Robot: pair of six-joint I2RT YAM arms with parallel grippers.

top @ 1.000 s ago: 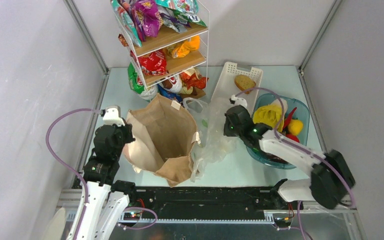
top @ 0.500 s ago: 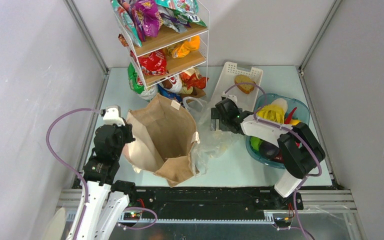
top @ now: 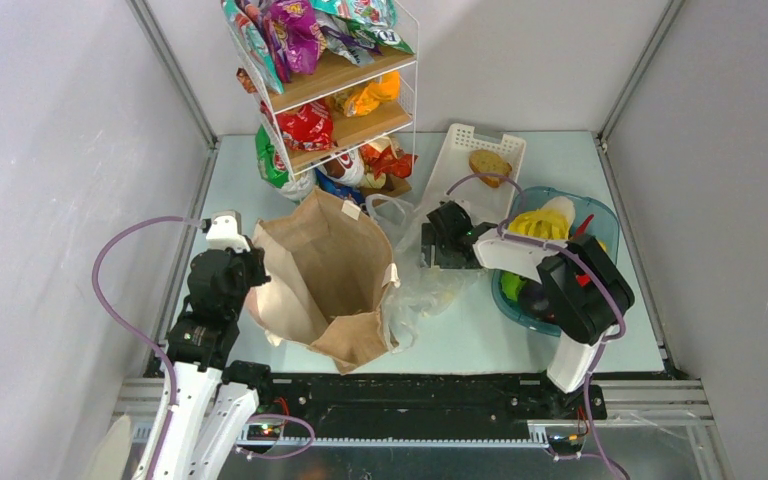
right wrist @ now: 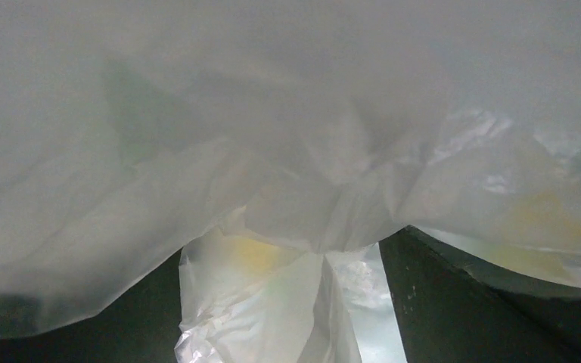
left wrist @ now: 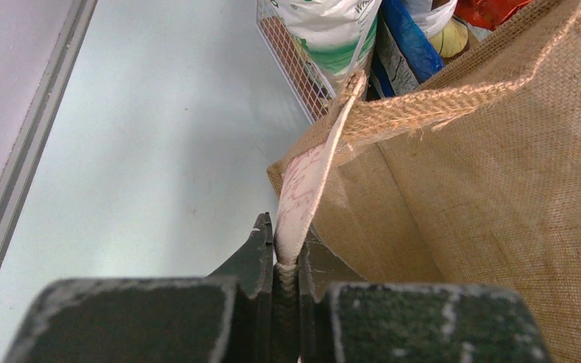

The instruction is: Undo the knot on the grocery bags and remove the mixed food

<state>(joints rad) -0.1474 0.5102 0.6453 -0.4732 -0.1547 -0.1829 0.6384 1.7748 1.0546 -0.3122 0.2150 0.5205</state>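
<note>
Clamped shut, the left gripper [left wrist: 287, 266] pinches a pale printed strip [left wrist: 306, 178] at the rim of the brown bag [top: 325, 275], on the bag's left edge, and the strip rises straight out from between the two fingers. In the left wrist view the wall of this bag looks like coarse woven fabric. The bag stands open on the table, its mouth facing up. The right gripper [top: 433, 247] is just to the right of the brown bag, pushed into the thin plastic bag [top: 415, 292], which lies crumpled against the brown bag's right side. In the right wrist view the film hangs over almost everything; the two dark fingers [right wrist: 469, 302] stand apart with folds of plastic between them, not closed on anything. Some yellow patches show through the film, but I cannot tell if they are prints or fruit. Farther right of the brown bag is the blue tub [top: 607, 228], and in it lie a yellow fruit [top: 538, 222], a red chili [top: 587, 221] and a dark eggplant [top: 534, 298]. Behind the brown bag stands the wire rack [top: 410, 75] with snack packets, and to the right of the rack lies the white basket [top: 457, 170] with a bread slice [top: 488, 162].
</note>
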